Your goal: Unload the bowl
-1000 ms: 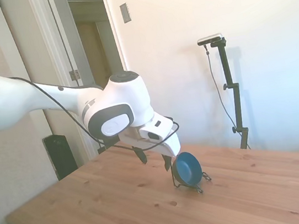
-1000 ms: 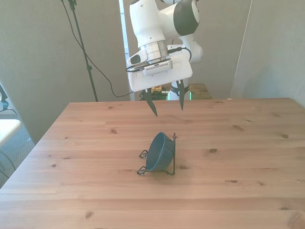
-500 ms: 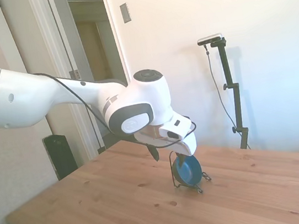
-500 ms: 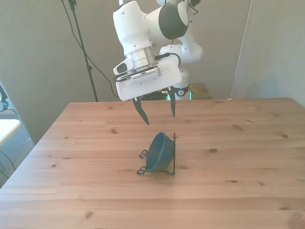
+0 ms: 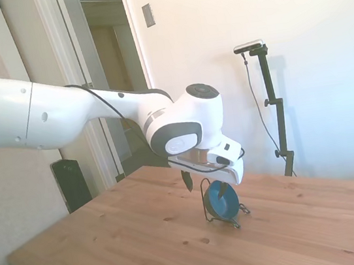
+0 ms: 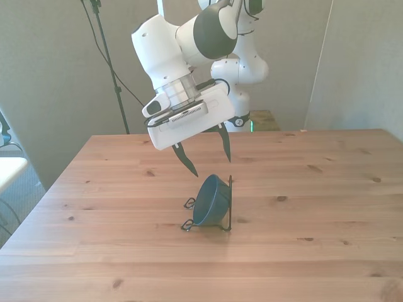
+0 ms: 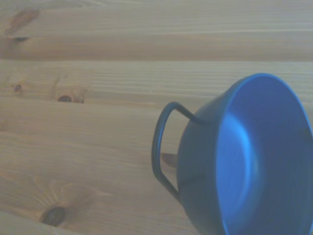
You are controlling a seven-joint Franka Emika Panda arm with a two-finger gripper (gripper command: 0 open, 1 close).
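The blue bowl [image 6: 211,200] sits tipped on its side in a thin black wire rack [image 6: 228,204] near the middle of the wooden surface [image 6: 315,207]. In the front view its open inside faces that view's left and its base leans against the rack's upright loop on that view's right. In the side view the bowl [image 5: 221,201] shows its open inside, and the rack [image 5: 206,202] holds it from below and behind.

The white arm [image 5: 62,115] reaches in above the bowl, its wrist tilted. The pincer [image 6: 206,155] hangs spread wide and holds nothing; its two dark fingers [image 6: 187,161] point down at a slant, their tips just above the bowl and not touching it.

The wrist view shows the bowl [image 7: 254,161] from close by, its smooth blue hollow in plain sight, with a loop of the rack [image 7: 159,147] curving against its outer wall over the wood grain.
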